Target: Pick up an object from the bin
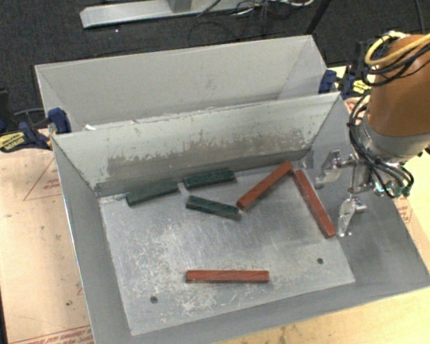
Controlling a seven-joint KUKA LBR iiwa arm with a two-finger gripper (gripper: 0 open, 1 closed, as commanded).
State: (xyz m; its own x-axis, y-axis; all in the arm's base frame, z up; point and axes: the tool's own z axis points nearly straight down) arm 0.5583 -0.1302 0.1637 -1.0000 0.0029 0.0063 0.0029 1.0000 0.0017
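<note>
so, the thing nearest the gripper is a long red stick (pixel 314 203) lying flat on the bin floor at the right end, running from near the back wall down toward the front with its lower end leaning a little rightward. the gripper (pixel 339 191) sits just to the right of that stick, low over the sloping right wall of the bin, with its two metal fingers (pixel 348 216) spread apart, one up toward the back and one down toward the front, and nothing between them. whether the lower finger touches the stick's lower end cannot be told; they are at least very close. behind the gripper the arm's orange cover (pixel 409 96) and a bundle of cables reach in over the right rim. touching or nearly touching the upper end of the first stick is a second red stick (pixel 264 187), slanting down to the left. its lower end meets a dark green stick (pixel 213 208) that slants the other way. two more dark green sticks lie along the foot of the back wall, one in the middle (pixel 209 179) and one further left (pixel 152 193), almost end to end. a third red stick (pixel 226 275) lies well apart from the rest, near the front of the grey metal bin (pixel 169 239), almost level.
</note>
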